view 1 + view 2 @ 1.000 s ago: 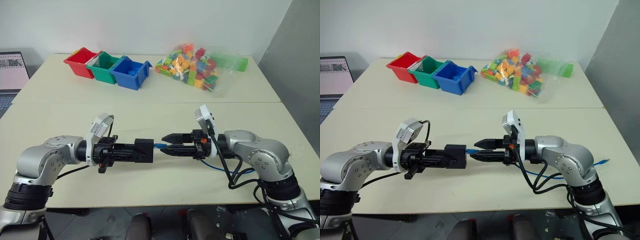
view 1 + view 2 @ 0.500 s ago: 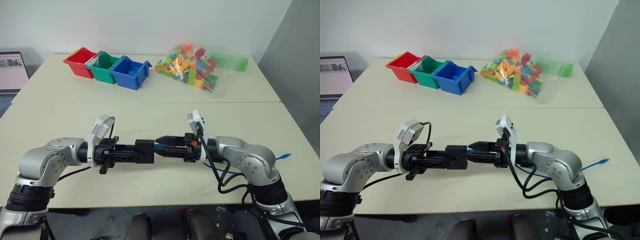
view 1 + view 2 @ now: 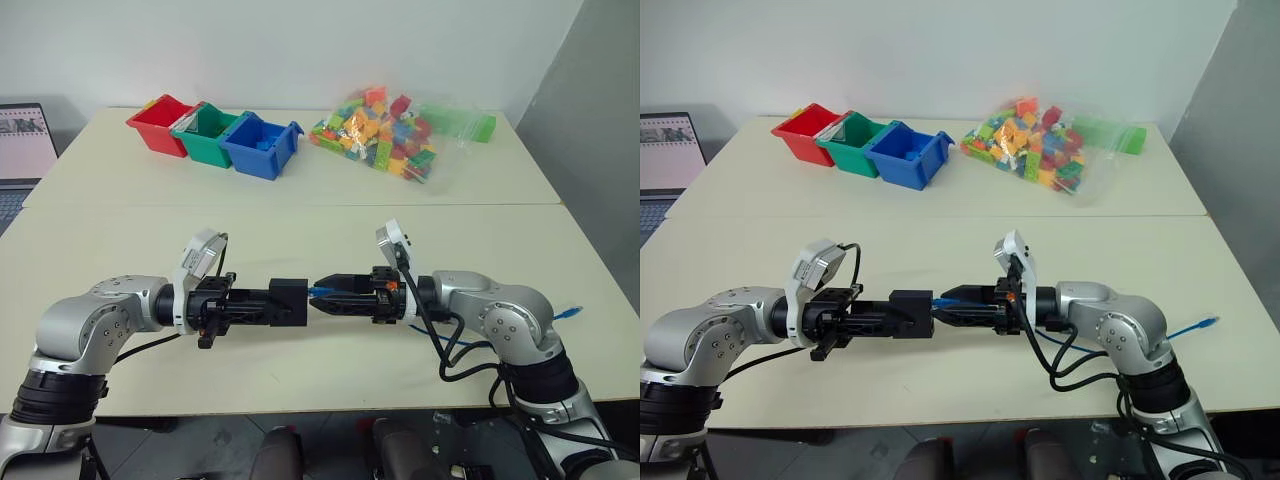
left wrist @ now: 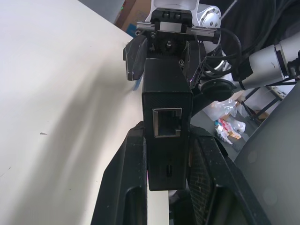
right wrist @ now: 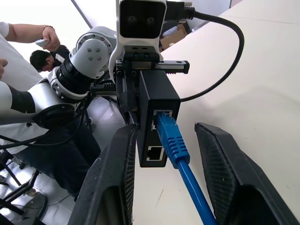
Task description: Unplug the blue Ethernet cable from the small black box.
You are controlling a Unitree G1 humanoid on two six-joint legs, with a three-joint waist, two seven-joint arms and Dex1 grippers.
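Observation:
My left gripper [image 3: 276, 303] is shut on the small black box [image 3: 292, 297] and holds it level above the front table. In the left wrist view the box [image 4: 166, 93] sits between the two fingers with an empty port facing the camera. The blue Ethernet cable [image 5: 174, 140] is plugged into the box's [image 5: 157, 91] upper port. My right gripper [image 3: 322, 296] faces the box, and its fingers stand open on either side of the blue plug [image 3: 319, 291] with gaps showing. The cable trails back under the right arm, and its far plug end [image 3: 571, 314] lies on the table.
Red [image 3: 160, 124], green [image 3: 207, 132] and blue [image 3: 260, 145] bins stand at the back left. A clear bag of coloured bricks [image 3: 385, 130] lies at the back right. A laptop [image 3: 25, 140] sits at the far left. A person [image 5: 18, 42] stands behind the left arm.
My right forearm has swung lower and closer in, and its fingertips sit slightly nearer the box around the plug. The left gripper and the box have not moved.

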